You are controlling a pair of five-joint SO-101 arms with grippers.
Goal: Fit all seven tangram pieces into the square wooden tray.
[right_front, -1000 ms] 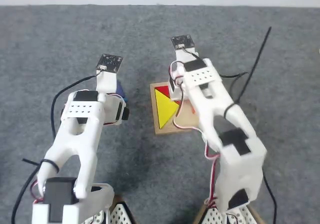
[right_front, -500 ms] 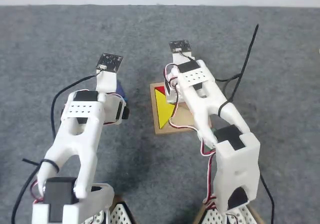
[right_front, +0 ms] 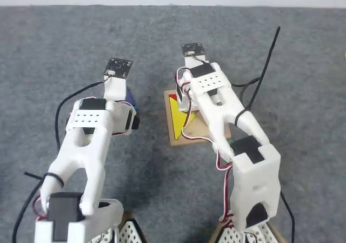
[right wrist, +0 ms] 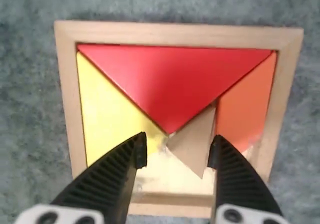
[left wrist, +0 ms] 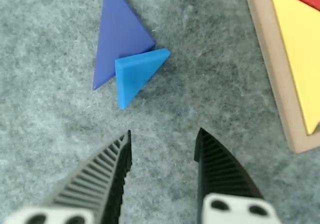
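Three coloured pieces are already sitting in the square wooden tray (right wrist: 170, 32). The large red triangle (right wrist: 172, 79) is lying along its far edge, and the large yellow triangle (right wrist: 107, 114) along its left edge. An orange piece (right wrist: 247, 109) is sitting against the edge opposite the yellow one. Between them a pale tan patch is showing; whether it is a piece or bare floor I cannot tell. The right gripper (right wrist: 178, 140) is hovering over this middle area with its jaws moderately apart and holding nothing.

Two more pieces are lying on the grey carpet (left wrist: 50, 109) off the tray's left edge: a dark blue triangle (left wrist: 117, 39) and a smaller light blue triangle (left wrist: 135, 74). They are touching, perhaps overlapping. The left gripper (left wrist: 163, 132) is hanging just beside them, jaws apart and empty.

Several risks are looming, in my judgement:
- The right jaws are straddling the red triangle's tip, so coming down could lever a seated piece up or drag the light tray across the carpet.
- The left jaws could be pinching both blue triangles at once, or pressing a thin piece into the pile instead of gripping it.
- Both arms are working close to the same tray edge, so they could be colliding.

No brand, label or readable writing is showing on the pieces or the tray.
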